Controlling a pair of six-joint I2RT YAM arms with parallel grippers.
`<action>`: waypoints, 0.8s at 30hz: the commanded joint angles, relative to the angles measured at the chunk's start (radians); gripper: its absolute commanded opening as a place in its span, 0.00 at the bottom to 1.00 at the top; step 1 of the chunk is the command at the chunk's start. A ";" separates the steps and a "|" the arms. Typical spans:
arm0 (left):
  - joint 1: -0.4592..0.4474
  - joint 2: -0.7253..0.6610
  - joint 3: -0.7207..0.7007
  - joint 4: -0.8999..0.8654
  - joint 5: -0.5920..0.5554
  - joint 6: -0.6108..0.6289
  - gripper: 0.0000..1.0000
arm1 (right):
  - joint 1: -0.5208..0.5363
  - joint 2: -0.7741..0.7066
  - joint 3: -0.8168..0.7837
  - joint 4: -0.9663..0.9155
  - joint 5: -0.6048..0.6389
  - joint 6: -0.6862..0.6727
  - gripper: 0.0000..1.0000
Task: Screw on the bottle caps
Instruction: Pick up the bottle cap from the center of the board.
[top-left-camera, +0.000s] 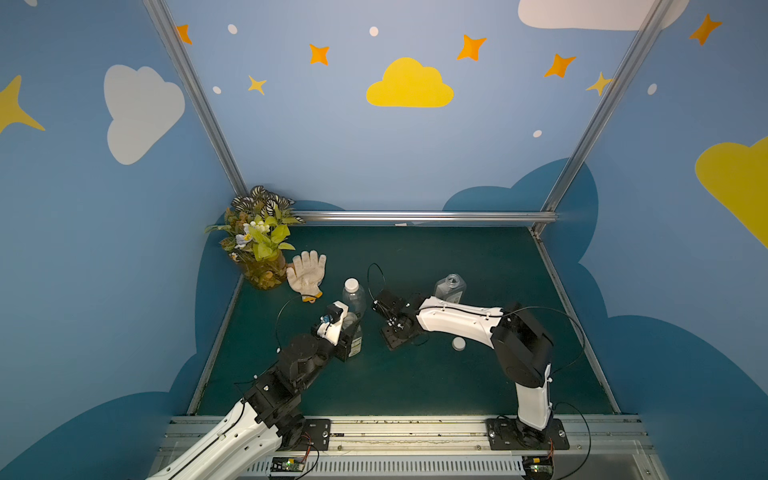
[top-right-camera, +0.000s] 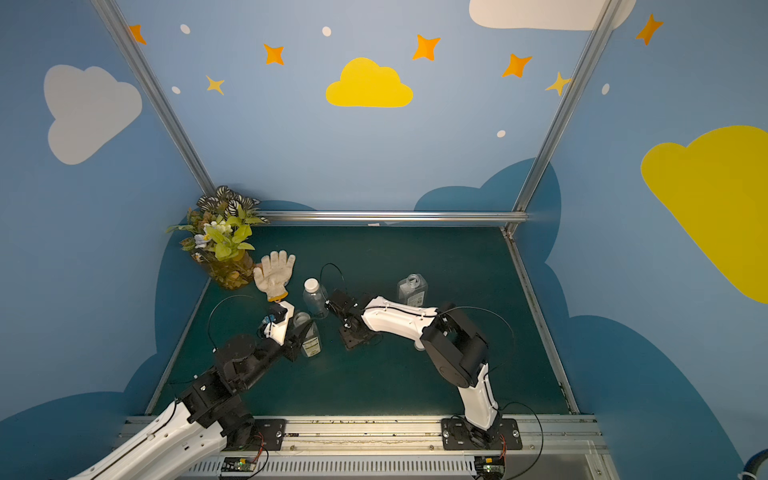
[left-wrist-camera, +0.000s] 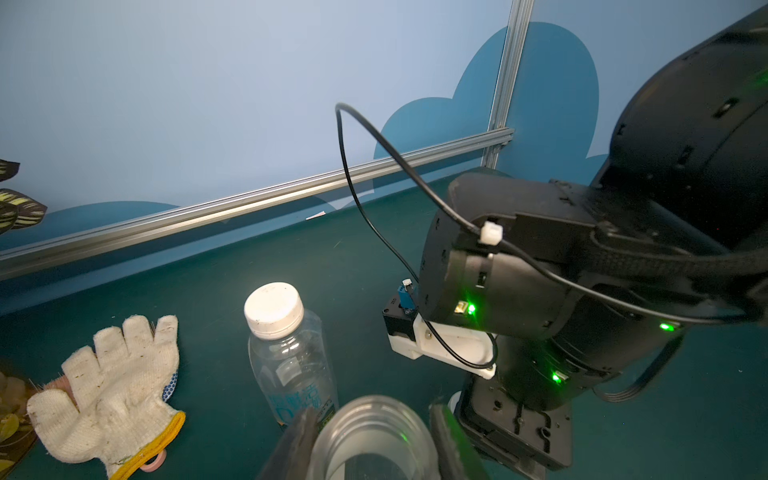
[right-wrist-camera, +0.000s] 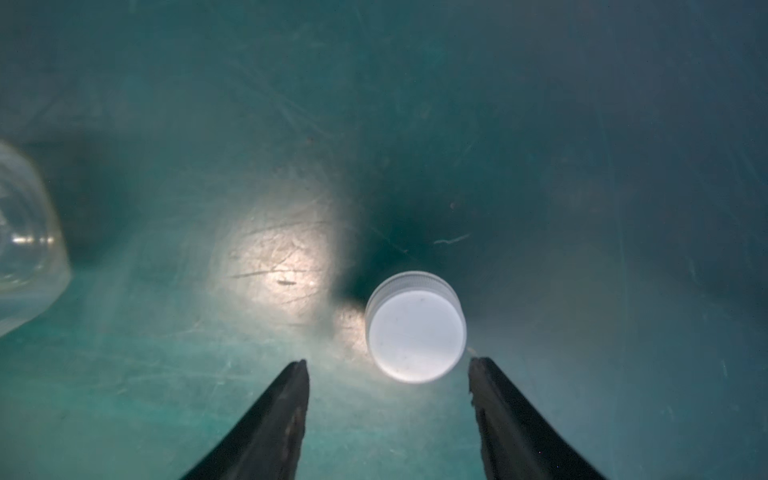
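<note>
Altogether three bottles (top-left-camera: 449, 286) show, one capped, with two caps (top-left-camera: 459, 343) loose.

Front mat (top-left-camera: 415, 386) open, capped bottle (top-left-camera: 354, 297) — seemingly — central

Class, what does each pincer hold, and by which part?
Left pincer grips the uncapped clear plastic bottle near its open neck; right pincer holds nothing.
</note>
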 joint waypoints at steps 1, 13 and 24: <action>0.003 -0.008 0.010 0.021 0.001 0.002 0.04 | -0.001 0.024 0.026 -0.028 0.020 0.010 0.64; 0.003 -0.009 0.007 0.029 0.013 0.006 0.06 | -0.014 0.066 0.038 -0.025 0.006 0.012 0.57; 0.003 -0.007 0.003 0.035 0.025 0.005 0.06 | -0.029 0.083 0.036 -0.012 -0.013 0.015 0.60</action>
